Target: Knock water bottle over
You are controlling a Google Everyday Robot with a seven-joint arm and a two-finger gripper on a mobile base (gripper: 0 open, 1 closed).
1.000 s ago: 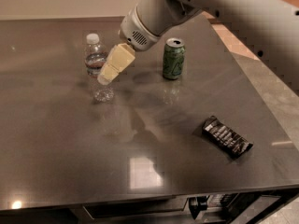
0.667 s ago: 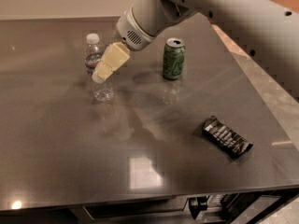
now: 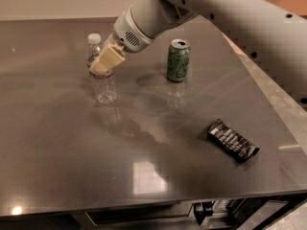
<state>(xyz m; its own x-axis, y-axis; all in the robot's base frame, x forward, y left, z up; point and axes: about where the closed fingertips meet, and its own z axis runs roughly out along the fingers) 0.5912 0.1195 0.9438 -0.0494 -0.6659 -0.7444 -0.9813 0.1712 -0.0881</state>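
The water bottle (image 3: 102, 83), clear ribbed plastic with a white cap, stands upright at the left of the dark table (image 3: 57, 143). My gripper (image 3: 100, 67) reaches in from the upper right. Its cream fingers lie across the bottle's label band and cover most of it. The fingertips seem to touch the bottle's upper body. The bottle's cap and lower half show clear of the gripper.
A green soda can (image 3: 178, 60) stands upright to the right of the bottle. A dark snack bag (image 3: 233, 141) lies flat at the right front. My white arm (image 3: 225, 13) spans the upper right. The table's front edge runs along the bottom.
My gripper has moved a little to the left, from beside the bottle to over its label band. The bottle still stands upright in the same place.
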